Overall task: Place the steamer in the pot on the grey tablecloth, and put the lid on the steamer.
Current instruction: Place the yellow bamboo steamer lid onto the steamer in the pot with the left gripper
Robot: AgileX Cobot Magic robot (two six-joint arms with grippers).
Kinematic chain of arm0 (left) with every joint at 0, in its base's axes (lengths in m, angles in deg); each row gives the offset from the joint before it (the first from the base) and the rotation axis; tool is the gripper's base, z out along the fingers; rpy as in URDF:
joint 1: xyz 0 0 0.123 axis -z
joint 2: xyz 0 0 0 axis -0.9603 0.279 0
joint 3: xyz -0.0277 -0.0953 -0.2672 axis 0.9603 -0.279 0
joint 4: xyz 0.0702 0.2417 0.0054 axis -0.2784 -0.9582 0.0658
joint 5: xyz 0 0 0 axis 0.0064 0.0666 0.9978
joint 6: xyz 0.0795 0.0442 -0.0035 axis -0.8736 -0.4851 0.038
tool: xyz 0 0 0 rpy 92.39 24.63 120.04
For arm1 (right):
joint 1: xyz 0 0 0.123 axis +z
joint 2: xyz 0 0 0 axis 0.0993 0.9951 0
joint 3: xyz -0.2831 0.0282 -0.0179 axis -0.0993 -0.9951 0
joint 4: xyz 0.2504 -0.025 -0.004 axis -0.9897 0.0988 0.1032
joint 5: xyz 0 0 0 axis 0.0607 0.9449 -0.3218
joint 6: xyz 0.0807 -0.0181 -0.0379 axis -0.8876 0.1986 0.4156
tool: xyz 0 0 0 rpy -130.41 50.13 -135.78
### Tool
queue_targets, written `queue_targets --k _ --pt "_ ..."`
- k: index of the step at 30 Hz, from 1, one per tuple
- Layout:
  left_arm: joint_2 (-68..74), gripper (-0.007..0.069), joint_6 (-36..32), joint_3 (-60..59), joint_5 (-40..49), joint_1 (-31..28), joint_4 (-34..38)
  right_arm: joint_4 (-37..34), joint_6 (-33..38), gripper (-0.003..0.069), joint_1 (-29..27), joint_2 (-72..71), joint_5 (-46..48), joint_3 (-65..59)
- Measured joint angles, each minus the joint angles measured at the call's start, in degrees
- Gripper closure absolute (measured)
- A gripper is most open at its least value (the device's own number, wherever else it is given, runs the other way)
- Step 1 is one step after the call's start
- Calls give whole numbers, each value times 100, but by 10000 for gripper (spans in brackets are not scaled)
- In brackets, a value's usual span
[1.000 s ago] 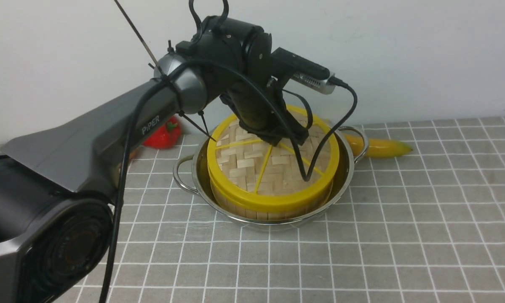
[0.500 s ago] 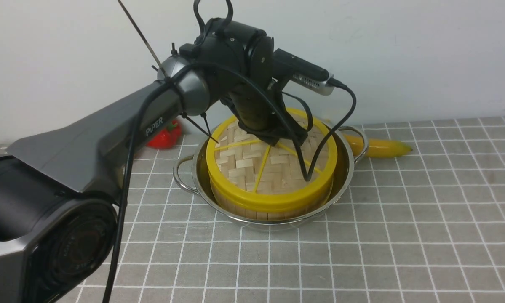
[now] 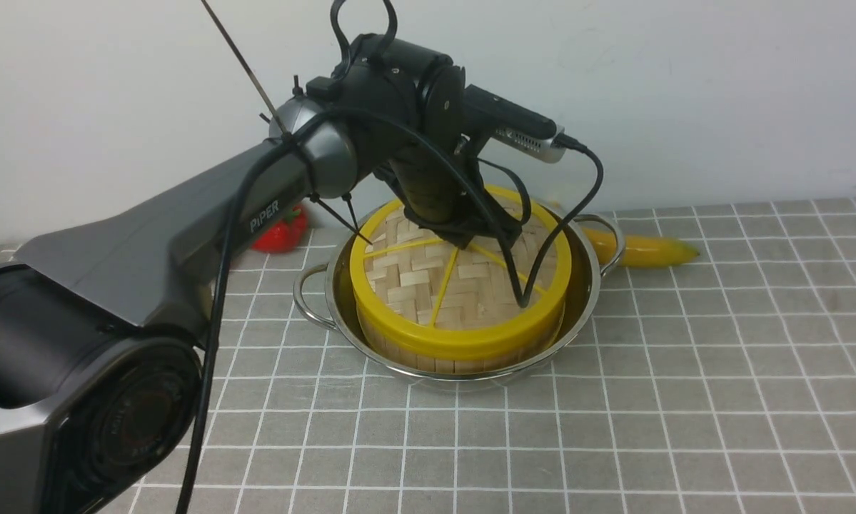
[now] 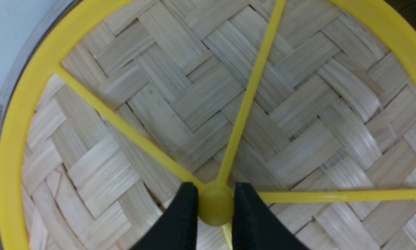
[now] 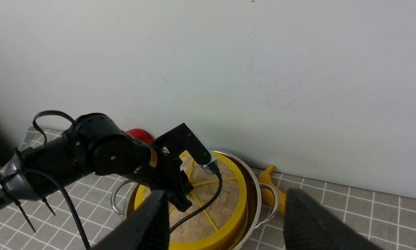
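Observation:
The steel pot (image 3: pixel 586 282) stands on the grey tablecloth (image 3: pixel 685 400) with the bamboo steamer (image 3: pixel 428 360) inside it. The woven, yellow-rimmed lid (image 3: pixel 442 293) lies on top of the steamer. My left gripper (image 4: pixel 215 194) reaches down onto the lid's centre, shut on the yellow knob (image 4: pixel 215 210) where the spokes meet. From the front, its fingers are hidden behind the wrist. My right gripper (image 5: pixel 227 192) is out of the front view. Its wrist view shows it open and empty, held above the cloth and facing the pot from a distance.
A banana (image 3: pixel 642 250) lies behind the pot's right handle, against the wall. A red fruit (image 3: pixel 279 228) sits behind the left arm at the back left. The left arm's cable (image 3: pixel 542 264) loops over the lid.
The left wrist has barely moved. The lid stays on the steamer and the grip on the knob is unchanged.

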Motion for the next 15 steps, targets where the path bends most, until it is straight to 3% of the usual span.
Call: queue_targets --k 5,11,13,15 --pt "5 486 -5 0 -12 0 9 0 0 219 0 0 0 0" --pt "5 275 -5 4 -161 0 -53 0 0 219 0 0 0 0" --pt "-11 131 -5 42 -175 0 -107 0 0 219 0 0 0 0" --pt "-81 67 -5 126 -115 0 -180 0 0 219 0 0 0 0"
